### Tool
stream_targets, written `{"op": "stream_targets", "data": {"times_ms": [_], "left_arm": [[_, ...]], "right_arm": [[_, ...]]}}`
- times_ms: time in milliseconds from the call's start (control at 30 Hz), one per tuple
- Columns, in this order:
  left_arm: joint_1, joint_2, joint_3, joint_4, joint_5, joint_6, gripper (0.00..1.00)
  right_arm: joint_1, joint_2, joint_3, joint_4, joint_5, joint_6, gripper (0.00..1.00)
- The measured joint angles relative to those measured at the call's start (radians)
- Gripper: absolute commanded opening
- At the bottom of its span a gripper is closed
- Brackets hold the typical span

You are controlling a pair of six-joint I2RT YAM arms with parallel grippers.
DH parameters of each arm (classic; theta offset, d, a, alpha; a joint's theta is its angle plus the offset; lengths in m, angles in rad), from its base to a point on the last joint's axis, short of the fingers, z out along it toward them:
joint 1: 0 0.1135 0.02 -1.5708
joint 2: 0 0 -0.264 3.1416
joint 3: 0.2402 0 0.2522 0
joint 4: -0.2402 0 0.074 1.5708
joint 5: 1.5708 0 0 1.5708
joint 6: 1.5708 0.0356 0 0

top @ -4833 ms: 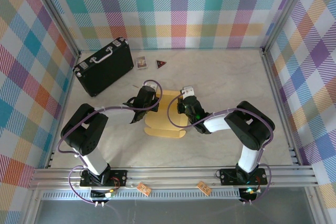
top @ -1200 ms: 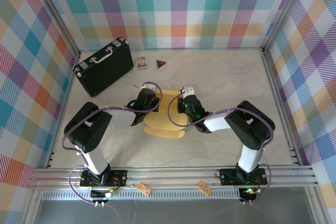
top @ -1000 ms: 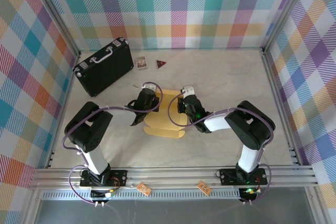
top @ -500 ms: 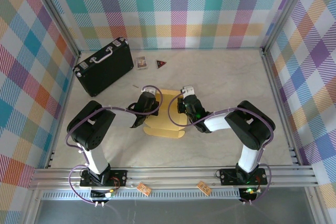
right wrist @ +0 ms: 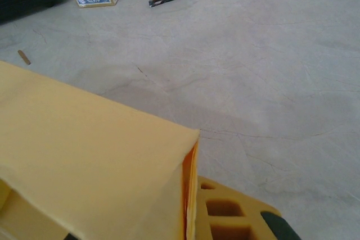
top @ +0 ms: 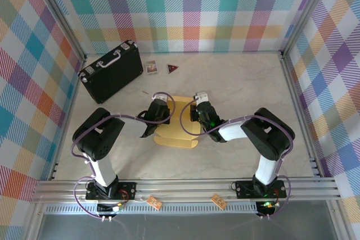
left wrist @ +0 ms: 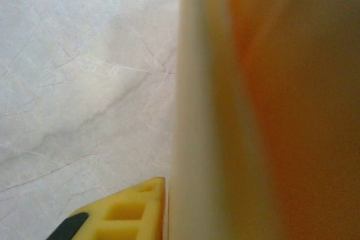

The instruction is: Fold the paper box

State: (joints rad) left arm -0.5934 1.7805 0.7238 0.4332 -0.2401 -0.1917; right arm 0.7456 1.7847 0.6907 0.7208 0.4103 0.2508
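Paper box, at the middle of the worktop, is clamped at its right flap by the right gripper; the left gripper, jaw state not discernible, has been brought closer against the left edge for folding.

The paper box is matt mustard cardboard, the table smooth, pale and marbled, the case dull black.
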Motion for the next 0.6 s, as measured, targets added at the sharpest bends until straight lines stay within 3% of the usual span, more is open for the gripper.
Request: {"op": "stream_targets", "data": {"times_ms": [133,200,533,567,600], "left_arm": [[0.0,0.005,0.0,0.01,0.011,-0.002,0.2],[0.0,0.009,0.0,0.015,0.008,0.003,0.0],[-0.002,0.011,-0.002,0.023,-0.003,0.005,0.0],[-0.002,0.011,-0.002,0.023,-0.005,0.005,0.12],[-0.002,0.011,-0.002,0.023,-0.005,0.005,0.33]], "right_arm": [[0.0,0.0,0.0,0.0,0.0,0.0,0.0],[0.0,0.0,0.0,-0.001,0.005,0.0,0.0],[-0.001,0.0,0.0,-0.001,0.005,0.0,0.0],[-0.001,0.0,0.0,-0.001,0.005,0.0,0.0],[-0.001,0.0,0.0,-0.001,0.004,0.0,0.0]]}}
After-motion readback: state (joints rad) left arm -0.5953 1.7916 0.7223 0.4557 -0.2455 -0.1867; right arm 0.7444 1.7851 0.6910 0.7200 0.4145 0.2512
